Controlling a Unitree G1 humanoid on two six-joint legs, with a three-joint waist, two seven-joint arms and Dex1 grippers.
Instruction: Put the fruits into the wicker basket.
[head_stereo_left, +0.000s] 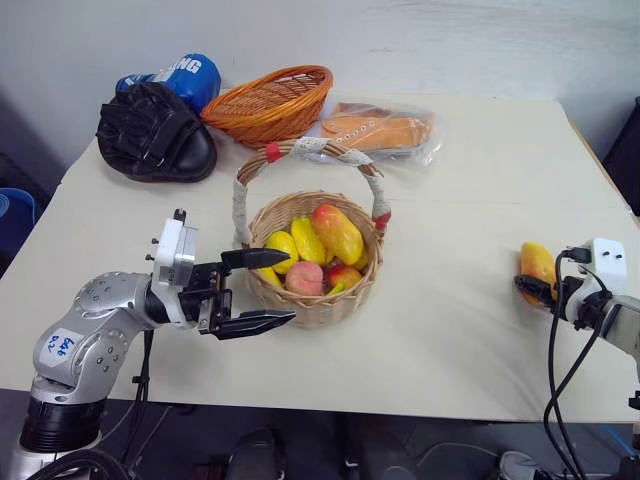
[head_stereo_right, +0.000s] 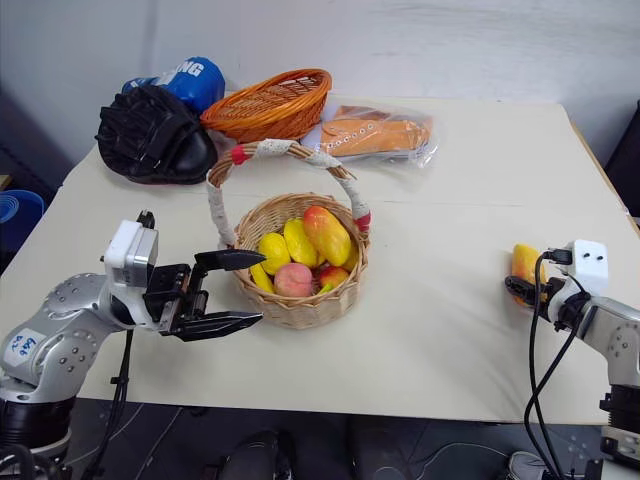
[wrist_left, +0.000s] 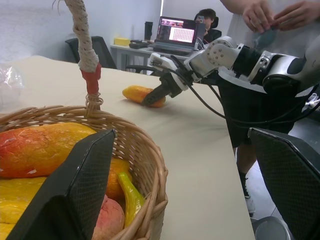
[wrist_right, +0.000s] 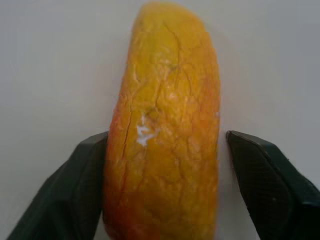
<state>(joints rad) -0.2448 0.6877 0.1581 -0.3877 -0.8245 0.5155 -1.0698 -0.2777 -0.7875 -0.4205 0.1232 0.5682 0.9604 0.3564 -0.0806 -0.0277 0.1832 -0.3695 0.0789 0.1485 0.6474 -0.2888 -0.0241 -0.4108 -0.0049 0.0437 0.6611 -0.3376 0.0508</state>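
Over on the right side of the table (head_stereo_left: 450, 330), the right gripper (wrist_right: 165, 195) straddles a mango (wrist_right: 167, 125) that lies flat on the tabletop; its two black fingers (wrist_right: 75, 195) stand on either side of the fruit, one touching its flank, the other a sliver clear, so they are partly open and not clamped on it. Well to the left, the wicker basket (head_stereo_left: 315, 300) sits mid-table with its tall wrapped handle upright, and inside it lie another mango (head_stereo_left: 338, 232), two lemons (head_stereo_left: 306, 240), a pink peach (head_stereo_left: 304, 278) and a small red-yellow fruit (head_stereo_left: 344, 277). Just left of the basket, the left gripper (head_stereo_left: 262, 290) hovers with its jaws spread wide and empty, pointing toward the basket's wall. Farther back sit an orange oval basket (head_stereo_left: 268, 105), a black pad (head_stereo_left: 155, 135) and a plastic bag (head_stereo_left: 385, 130).
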